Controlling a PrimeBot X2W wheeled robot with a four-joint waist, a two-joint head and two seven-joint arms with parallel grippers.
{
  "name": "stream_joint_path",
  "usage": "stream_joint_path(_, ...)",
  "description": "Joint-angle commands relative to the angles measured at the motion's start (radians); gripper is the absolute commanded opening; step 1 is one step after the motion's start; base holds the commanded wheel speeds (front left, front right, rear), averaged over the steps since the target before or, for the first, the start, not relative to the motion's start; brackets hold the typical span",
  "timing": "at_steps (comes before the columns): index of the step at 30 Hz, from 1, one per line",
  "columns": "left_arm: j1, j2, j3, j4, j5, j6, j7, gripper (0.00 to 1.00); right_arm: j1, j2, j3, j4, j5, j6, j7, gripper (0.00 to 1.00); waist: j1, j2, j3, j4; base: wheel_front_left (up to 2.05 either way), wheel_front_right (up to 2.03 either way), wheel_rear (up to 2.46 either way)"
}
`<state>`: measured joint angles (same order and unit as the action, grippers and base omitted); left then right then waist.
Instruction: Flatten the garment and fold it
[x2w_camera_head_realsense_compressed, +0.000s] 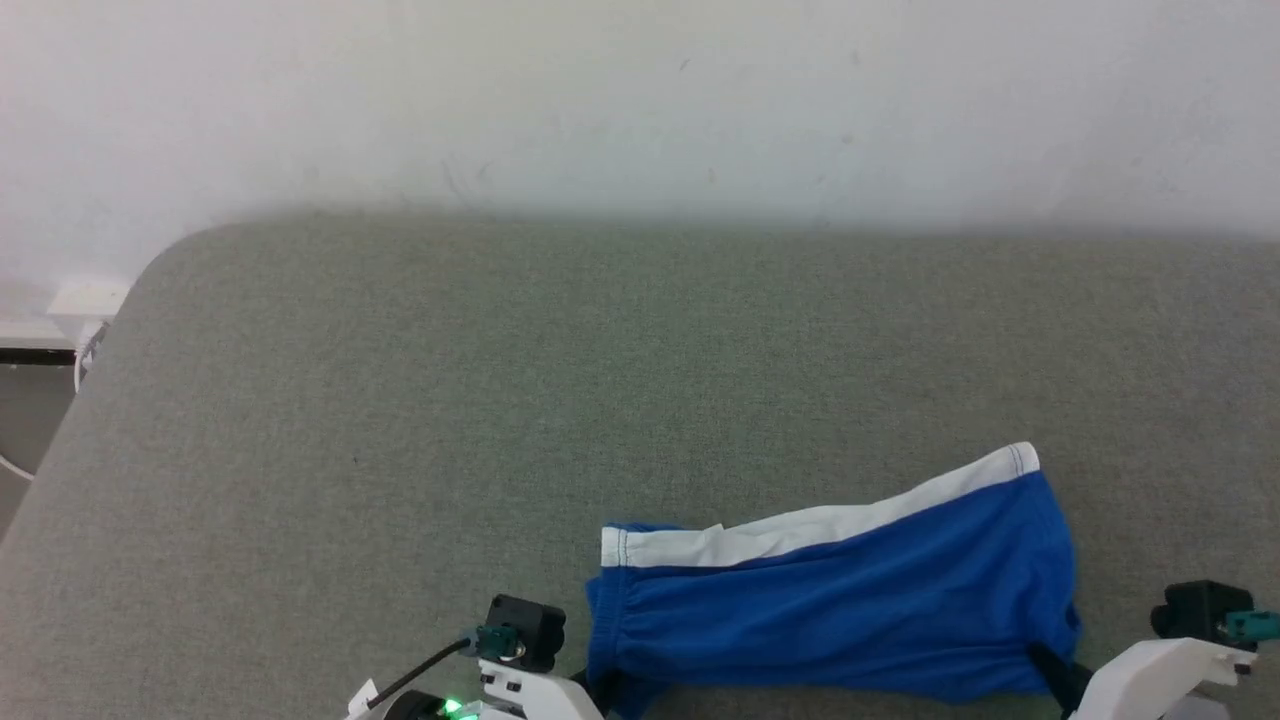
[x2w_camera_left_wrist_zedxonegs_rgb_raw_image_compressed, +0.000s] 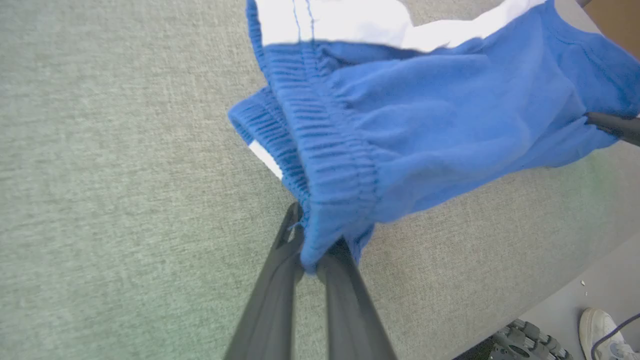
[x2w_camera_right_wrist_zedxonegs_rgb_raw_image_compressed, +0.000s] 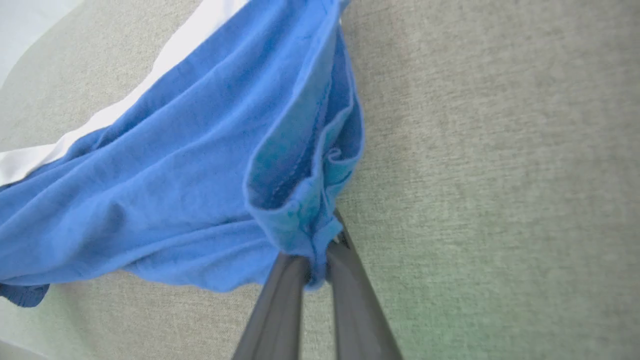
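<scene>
Left wrist view, left jaws clamp garment (x2w_camera_left_wrist_zedxonegs_rgb_raw_image_compressed: 450, 115) waistband (x2w_camera_left_wrist_zedxonegs_rgb_raw_image_compressed: 325, 150), right jaws clamp its hem (x2w_camera_right_wrist_zedxonegs_rgb_raw_image_compressed: 300, 220), white tab (x2w_camera_left_wrist_zedxonegs_rgb_raw_image_compressed: 264, 157) perhaps a label

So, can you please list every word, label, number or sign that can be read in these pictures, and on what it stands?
None can be read.
The blue shorts show plain fabric, with no print or legible tag.
The grey fabric surface bears no writing.

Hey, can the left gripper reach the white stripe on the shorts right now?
Probably not: the left gripper is shut on the waistband corner of the shorts, so it would have to let go first. Nothing lies over the white stripe.
</scene>
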<state>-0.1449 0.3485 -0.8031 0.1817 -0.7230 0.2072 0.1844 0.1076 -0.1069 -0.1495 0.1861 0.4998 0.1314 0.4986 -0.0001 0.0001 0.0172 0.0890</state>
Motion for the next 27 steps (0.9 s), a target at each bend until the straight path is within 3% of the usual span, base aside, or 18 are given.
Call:
stream_joint_path(1,0.006,0.0,0.0,0.008,-0.003,-0.003,-0.005,0.21,0.0,0.001,-0.01,-0.013,-0.019,-0.001,0.001,0.81,0.0001,-0.0001,0.003,0.001,0.0,0.0,0.0)
stream_joint_path(2,0.003,-0.001,-0.004,0.016,0.0,-0.006,-0.006,0.93,-0.001,0.002,-0.014,-0.023,-0.033,-0.001,0.005,1.0,0.0001,-0.0001,0.002,0.003,0.0,0.0,0.0)
stream_joint_path(3,0.001,-0.001,-0.007,0.023,0.002,-0.008,-0.006,1.0,-0.001,0.002,-0.015,-0.035,-0.042,-0.001,0.011,1.0,0.0001,-0.0001,0.001,0.005,0.0,0.0,0.0)
stream_joint_path(15,0.046,0.006,0.083,-0.057,-0.006,0.038,-0.179,1.0,0.022,-0.047,-0.097,-0.232,-0.094,-0.001,0.109,1.0,0.0001,-0.0001,-0.04,0.041,0.0,0.0,0.0)
stream_joint_path(22,0.054,0.012,0.147,-0.082,0.046,0.068,-0.371,1.0,-0.049,-0.105,-0.067,-0.124,-0.116,-0.001,0.146,1.0,0.0001,-0.0001,-0.022,0.073,0.0,0.0,0.0)
stream_joint_path(27,0.045,0.006,0.19,-0.08,0.134,0.058,-0.442,1.0,-0.098,-0.141,-0.029,0.006,-0.101,-0.001,0.141,1.0,0.0001,-0.0001,-0.01,0.1,0.0,0.0,0.0)
